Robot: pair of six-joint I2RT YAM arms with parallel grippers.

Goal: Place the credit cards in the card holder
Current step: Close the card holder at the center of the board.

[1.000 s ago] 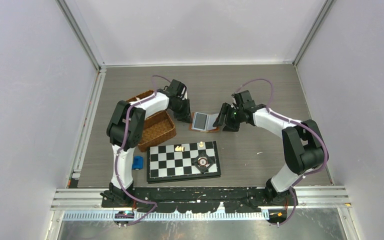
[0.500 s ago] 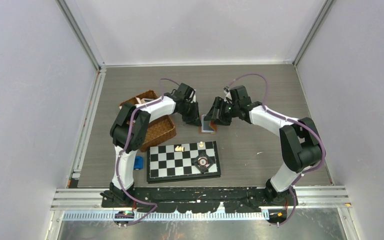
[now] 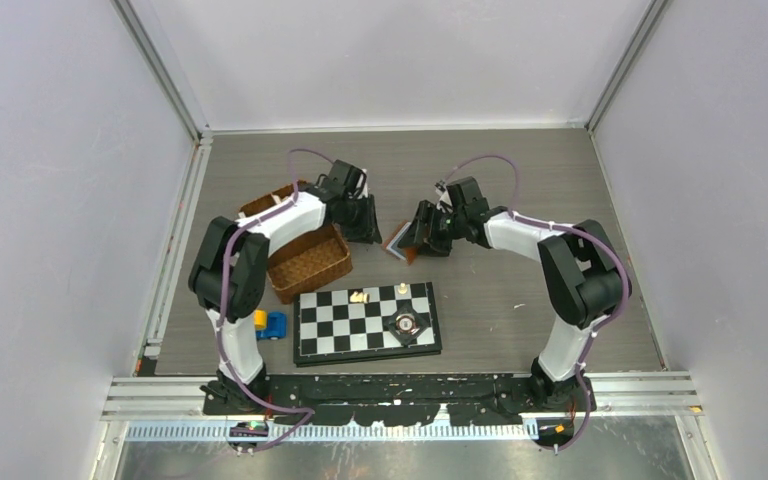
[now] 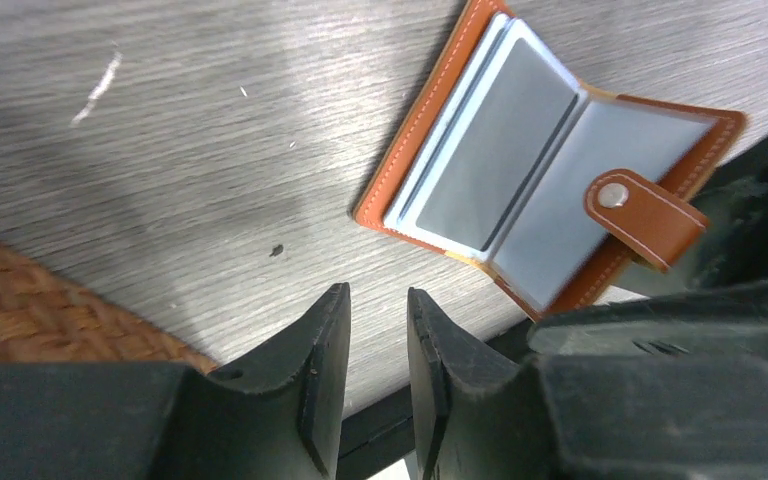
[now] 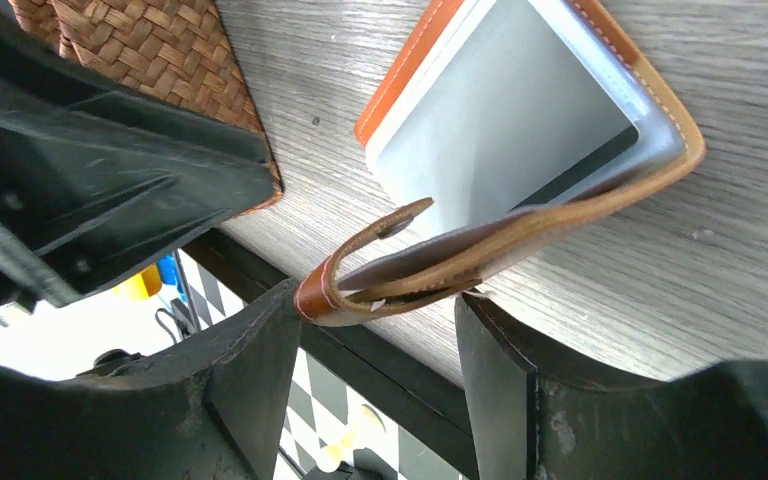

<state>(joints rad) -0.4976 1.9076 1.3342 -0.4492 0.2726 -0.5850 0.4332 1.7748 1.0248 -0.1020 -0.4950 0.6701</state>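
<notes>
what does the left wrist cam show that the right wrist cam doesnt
Only left wrist: the tan-brown leather card holder spread open with both pale sleeves and the snap stud face-on; the left gripper empty, fingers narrowly apart. Only right wrist: the strap flap raised between the wide-set fingers of the right gripper, plus the black-and-white chessboard. Both: the card holder, the brown wicker basket, the grey wood-grain table.

Your worktop (image 3: 520, 170) is grey wood-grain board, lightly scuffed, with a soft glare patch under even light. Plain pale lilac panels enclose it: back wall (image 3: 390, 60), left wall (image 3: 50, 200), right wall (image 3: 720, 200). Aluminium posts (image 3: 160, 70) run up both rear corners. A metal rail (image 3: 660, 385) edges the near side.
</notes>
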